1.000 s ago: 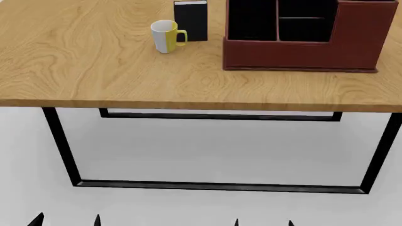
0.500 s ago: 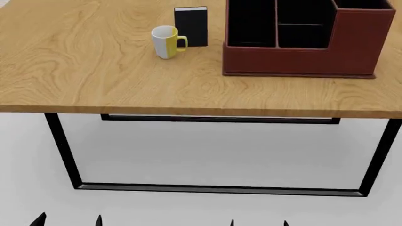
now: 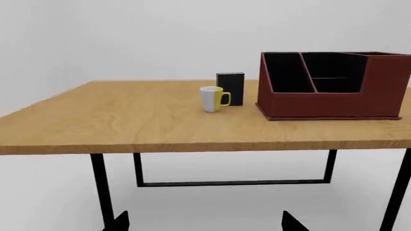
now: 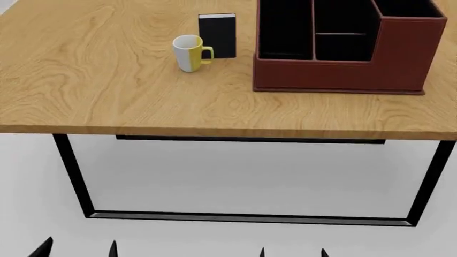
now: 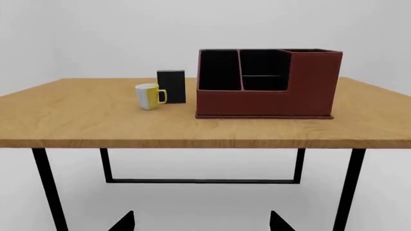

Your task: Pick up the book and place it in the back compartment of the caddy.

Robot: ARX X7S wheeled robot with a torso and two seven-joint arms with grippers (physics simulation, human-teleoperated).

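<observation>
Small black hardcover book [image 4: 217,36] stands upright beside reddish-brown leather-look caddy [image 4: 335,75]; wrist views add table legs (both grippers spread, empty).

Upright black book [image 4: 217,35] beside caddy [image 4: 335,72]

A light, matt wood-grain table [image 4: 107,80] stands on black metal legs [image 4: 71,171]. The caddy [image 4: 335,75] looks like reddish-brown leather.
</observation>
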